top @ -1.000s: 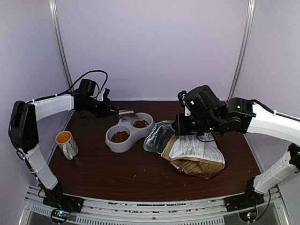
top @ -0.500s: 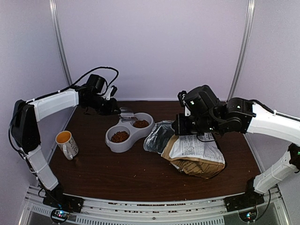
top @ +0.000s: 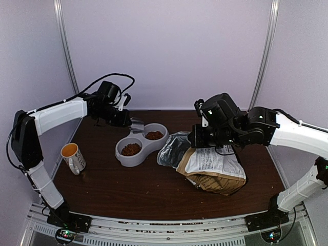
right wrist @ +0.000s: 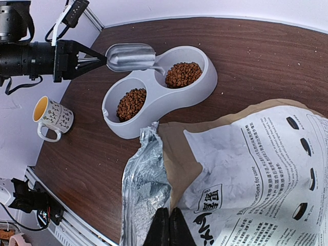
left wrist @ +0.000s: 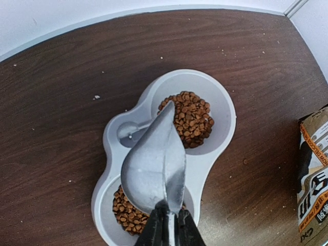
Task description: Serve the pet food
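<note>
Over the bowl of kibble the left gripper clamps the scoop; right gripper pinches the bag beside it.

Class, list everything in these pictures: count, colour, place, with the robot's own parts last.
pet food: two heaps, reddish-brown, one in each bowl compartment
double bowl: one, grey, table centre
scoop: one, silver, over the bowl
bag: one, kraft-brown, lying right of bowl
mug: one, white, orange inside, table's left
table: one, dark brown, under everything
left gripper: one, black, shut on scoop
right gripper: one, black, shut on bag
</note>
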